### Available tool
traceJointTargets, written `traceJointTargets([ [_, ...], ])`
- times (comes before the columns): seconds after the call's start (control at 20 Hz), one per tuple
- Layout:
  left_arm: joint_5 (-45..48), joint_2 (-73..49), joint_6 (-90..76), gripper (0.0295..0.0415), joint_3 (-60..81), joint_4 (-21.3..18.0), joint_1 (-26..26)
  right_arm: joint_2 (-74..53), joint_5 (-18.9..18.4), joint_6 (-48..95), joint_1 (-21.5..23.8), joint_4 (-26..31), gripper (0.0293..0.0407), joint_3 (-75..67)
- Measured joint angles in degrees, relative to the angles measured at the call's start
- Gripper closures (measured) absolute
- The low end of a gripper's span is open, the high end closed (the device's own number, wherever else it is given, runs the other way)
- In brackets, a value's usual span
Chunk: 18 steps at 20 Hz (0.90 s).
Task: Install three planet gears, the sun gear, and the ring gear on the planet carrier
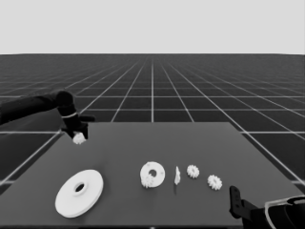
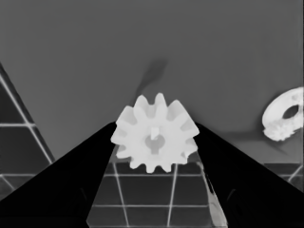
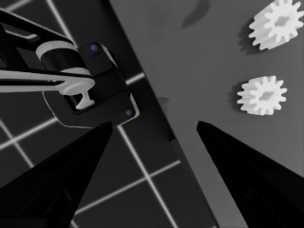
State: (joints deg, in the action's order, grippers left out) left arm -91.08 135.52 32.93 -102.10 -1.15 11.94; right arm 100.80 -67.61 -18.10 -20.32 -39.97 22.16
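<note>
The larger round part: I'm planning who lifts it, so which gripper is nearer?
Left. The left gripper is at the table's far left end, beyond the larger round part; the right gripper is parked at the lower right corner.

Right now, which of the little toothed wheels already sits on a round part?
The gear resting on the smaller round part. Two others lie loose on the table, and one is at the left gripper.

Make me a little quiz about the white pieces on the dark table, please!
1. True or false: the larger white round part lies on top of the smaller white round part.
2. How many small white toothed gears lie loose on the table nearest the right gripper?
3. Which gripper has a gear between its fingers: A left, B right?
Key: 1 false. 2 two. 3 A: the left gripper has a toothed gear between its fingers.
</note>
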Motion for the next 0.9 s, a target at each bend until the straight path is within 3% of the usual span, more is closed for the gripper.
traceJointTargets([
  [0.15,-0.3,0.2,-0.2,0.0398,-0.4,-0.2,0.4,0.0,0.0,0.0,0.0,0.0,0.0315,0.0],
  [0.2,-0.1,2.8,23.5,0.0398,14.4,-0.8,0.5,0.0,0.0,0.0,0.0,0.0,0.0315,0.0],
  [0.3,0.5,24.4,38.9,0.0398,13.2,-1.2,0.5,0.0,0.0,0.0,0.0,0.0,0.0315,0.0],
  [0.45,0.5,36.4,38.2,0.0398,2.0,-1.2,0.5,0.0,0.0,0.0,0.0,0.0,0.0315,0.0],
  [0.65,0.5,39.0,37.3,0.0398,-1.7,-1.1,0.5,0.0,0.0,0.0,0.0,0.0,0.0315,0.0],
  [0.7,3.2,39.0,37.4,0.0398,-1.5,6.6,-6.0,0.0,0.0,0.0,0.0,0.0,0.0315,0.0],
  [0.75,4.9,39.6,36.4,0.0398,-3.5,11.1,-12.0,0.0,0.0,0.0,0.0,0.0,0.0315,0.0],
  [0.9,7.7,41.5,33.1,0.0398,-9.4,15.6,-17.8,0.0,0.0,0.0,0.0,0.0,0.0315,0.0],
])
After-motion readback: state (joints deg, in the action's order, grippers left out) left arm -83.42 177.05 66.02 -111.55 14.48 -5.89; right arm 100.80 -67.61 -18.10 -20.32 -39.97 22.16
